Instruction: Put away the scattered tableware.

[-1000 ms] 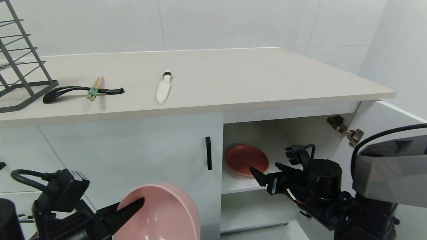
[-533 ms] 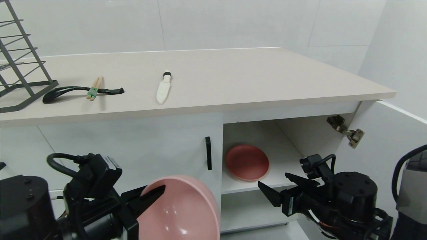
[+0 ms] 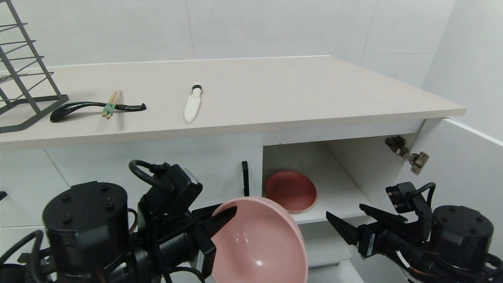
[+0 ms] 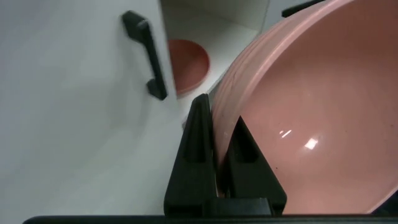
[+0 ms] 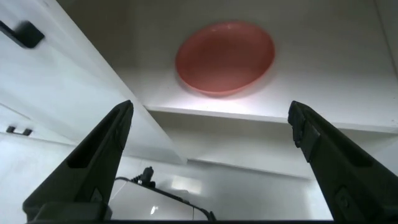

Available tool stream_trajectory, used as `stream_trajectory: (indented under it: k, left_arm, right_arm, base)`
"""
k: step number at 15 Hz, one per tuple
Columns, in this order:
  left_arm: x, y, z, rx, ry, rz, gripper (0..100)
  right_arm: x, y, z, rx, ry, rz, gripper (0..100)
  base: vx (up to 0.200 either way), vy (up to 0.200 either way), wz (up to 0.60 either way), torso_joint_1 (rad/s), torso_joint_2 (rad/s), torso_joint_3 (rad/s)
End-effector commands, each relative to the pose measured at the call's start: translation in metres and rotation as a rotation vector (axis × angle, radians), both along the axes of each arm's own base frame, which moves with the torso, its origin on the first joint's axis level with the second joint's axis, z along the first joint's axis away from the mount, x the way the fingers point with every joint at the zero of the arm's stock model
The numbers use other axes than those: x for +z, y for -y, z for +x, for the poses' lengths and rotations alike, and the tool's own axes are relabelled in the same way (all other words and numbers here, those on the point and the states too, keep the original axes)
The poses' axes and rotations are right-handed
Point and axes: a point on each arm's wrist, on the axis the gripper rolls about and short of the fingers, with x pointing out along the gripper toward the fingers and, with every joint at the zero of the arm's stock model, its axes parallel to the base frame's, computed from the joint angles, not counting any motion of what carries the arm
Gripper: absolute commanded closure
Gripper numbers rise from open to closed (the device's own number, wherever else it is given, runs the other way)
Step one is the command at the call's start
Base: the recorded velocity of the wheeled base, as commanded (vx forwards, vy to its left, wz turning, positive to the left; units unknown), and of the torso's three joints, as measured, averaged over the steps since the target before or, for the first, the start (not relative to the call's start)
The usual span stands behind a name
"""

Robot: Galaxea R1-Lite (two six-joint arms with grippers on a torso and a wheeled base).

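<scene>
Left wrist view has the left gripper (image 4: 217,121) clamped on the rim of a glossy pink round bowl (image 4: 311,93). One finger is inside the wall and one outside, and the bowl is tilted steeply on edge. In the head view the bowl hangs in front of and below a round red plate (image 3: 290,190), which lies on the upper white shelf (image 3: 342,198) of the open cabinet. The bowl is also close to the black bar handle (image 3: 245,179) on the closed door left of that plate. The right gripper (image 3: 345,213) hovers spread wide and empty, lower than the plate and to its right.

The step in hand looks like carrying the bowl onto the shelf. To do it well, level the bowl, steer it past the handle and over the shelf lip, then seat it on or beside the red plate before letting go. The right arm is best held out of the opening.

Well above the plate, on the beige countertop (image 3: 294,86), lie a black ladle (image 3: 78,107), wooden chopsticks (image 3: 111,103) and a white knife (image 3: 192,106).
</scene>
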Motion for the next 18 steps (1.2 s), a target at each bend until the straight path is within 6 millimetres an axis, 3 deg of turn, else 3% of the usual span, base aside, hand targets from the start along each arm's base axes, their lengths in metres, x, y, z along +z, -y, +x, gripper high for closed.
stream_trajectory:
  k: [1,8,13,18]
  left_arm:
    - [-0.013,0.018,0.006,-0.015,-0.016,0.056,100]
    - [-0.035,0.053,0.019,0.047,0.196,0.146,100]
    - [-0.049,0.065,0.023,0.080,0.193,0.181,100]
    - [-0.063,0.093,0.038,0.175,0.224,0.176,100]
  right_arm:
    - [0.006,0.002,-0.002,-0.004,0.024,0.014,0]
    - [0.007,0.006,0.001,-0.029,0.027,0.016,0]
    - [0.019,0.011,-0.001,-0.042,0.080,0.046,0]
    - [0.023,0.015,0.000,-0.060,0.095,0.053,0]
  base:
    - [0.000,0.000,0.00,0.000,0.00,0.000]
    - [0.000,0.000,0.00,0.000,0.00,0.000]
    - [0.000,0.000,0.00,0.000,0.00,0.000]
    - [0.000,0.000,0.00,0.000,0.00,0.000]
